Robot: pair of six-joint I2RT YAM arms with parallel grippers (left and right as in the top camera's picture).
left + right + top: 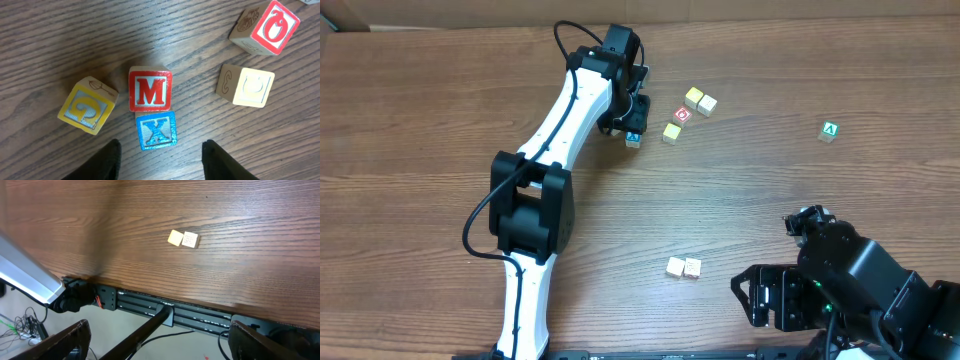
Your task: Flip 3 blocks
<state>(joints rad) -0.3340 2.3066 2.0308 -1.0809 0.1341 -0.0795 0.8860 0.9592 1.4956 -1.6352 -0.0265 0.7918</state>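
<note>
Several small wooden blocks lie on the table. In the left wrist view a teal-blue X block sits just ahead of my left gripper, touching a red M cube. A yellow block lies to the left and a cream block to the right. The left gripper is open, and its black fingers hold nothing. A green A block sits alone at the far right. Two cream blocks lie side by side near the front. My right gripper is open and empty, high above the table's front edge.
A red O cube and two more cream blocks lie beyond the left gripper. The left arm stretches diagonally across the table's left half. A black rail runs along the front edge, with cables below.
</note>
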